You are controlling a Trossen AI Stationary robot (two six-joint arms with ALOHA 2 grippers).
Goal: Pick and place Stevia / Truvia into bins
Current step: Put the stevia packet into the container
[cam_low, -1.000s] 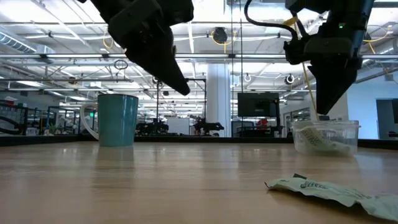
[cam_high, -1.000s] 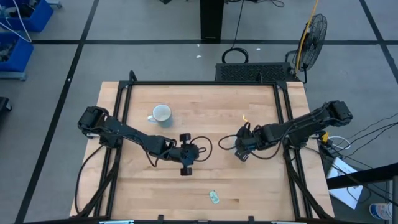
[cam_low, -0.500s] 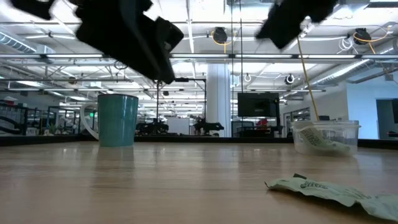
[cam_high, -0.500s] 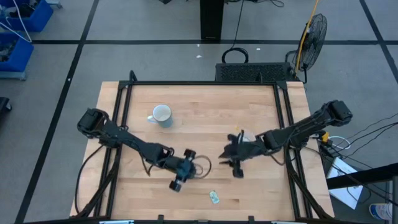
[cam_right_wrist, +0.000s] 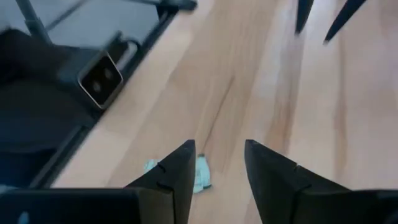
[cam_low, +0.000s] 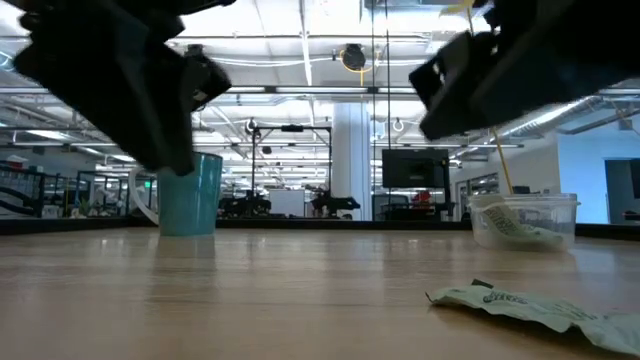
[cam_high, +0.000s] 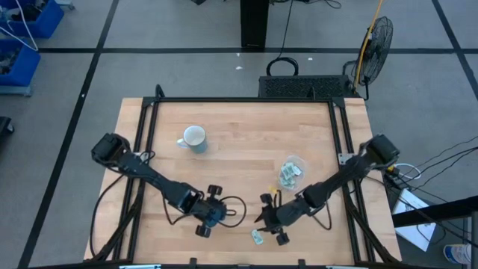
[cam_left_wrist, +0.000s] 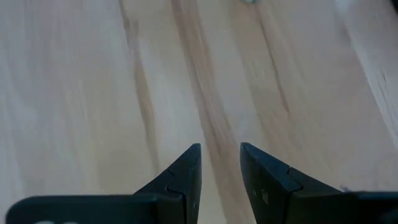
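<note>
A crumpled Stevia packet (cam_high: 257, 237) lies near the front edge of the bench (cam_high: 239, 127). Just behind it hovers the right gripper (cam_high: 267, 222), fingers parted and empty. To its left, the left gripper (cam_high: 212, 221) hangs over bare wood, fingers also apart, holding nothing. Farther back, right of centre, the clear bin (cam_high: 291, 171) holds several packets. Farthest back, left of centre, stands the mug (cam_high: 193, 138).

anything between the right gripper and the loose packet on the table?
No. In the right wrist view only bare wood lies between the right gripper and the packet, which shows through the gap between its open fingers. The high view agrees: right gripper, packet.
</note>
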